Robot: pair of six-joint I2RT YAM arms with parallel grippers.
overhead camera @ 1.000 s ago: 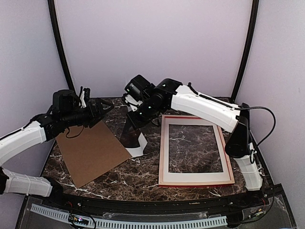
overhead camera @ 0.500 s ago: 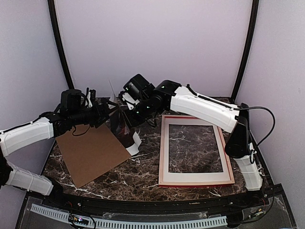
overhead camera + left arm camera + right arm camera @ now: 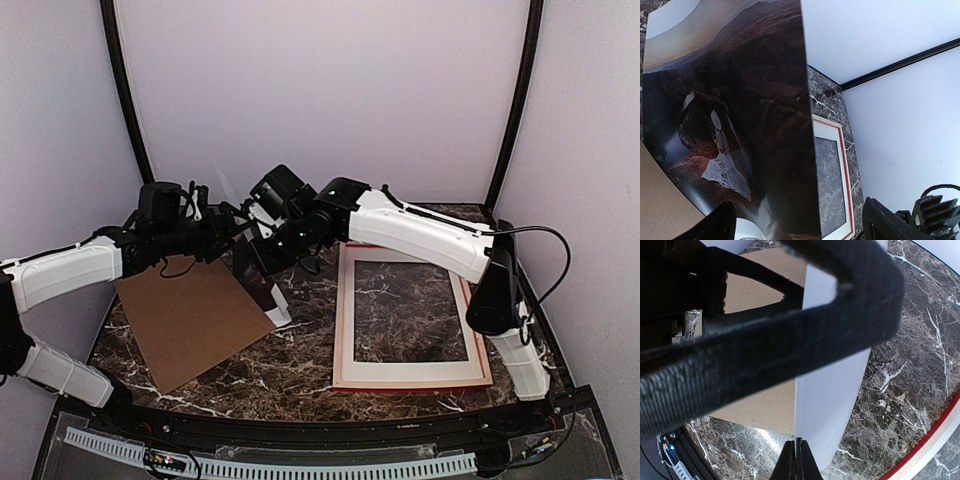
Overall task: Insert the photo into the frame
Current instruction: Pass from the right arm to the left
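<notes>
Noted a brown backing board (image 3: 185, 320) lying flat on the marble surface (image 3: 300, 370), below the left jaws and on their near side. Found the frame (image 3: 410, 376) also flat on the surface, to the right of the right jaws and lower, pale face up with a red outer edge. Saw bare marble through its opening.

Found the photo (image 3: 257, 282) outside the frame, raised on edge between board and frame, directly beneath both sets of jaws. Cannot tell from above whether its white lower corner touches the surface.

Confirmed the right jaws clenched on the photo, gripping its edge against the plain white back. Confirmed the left jaws released, with fingers (image 3: 717, 227) spread wide on either side of the photo. Observed the dark printed face, with its small white figure, turned toward the left jaws. Recorded a black finger of the left jaws crossing close in front of the right wrist camera.

Recorded pale walls (image 3: 320, 100) beyond both sets of jaws.
</notes>
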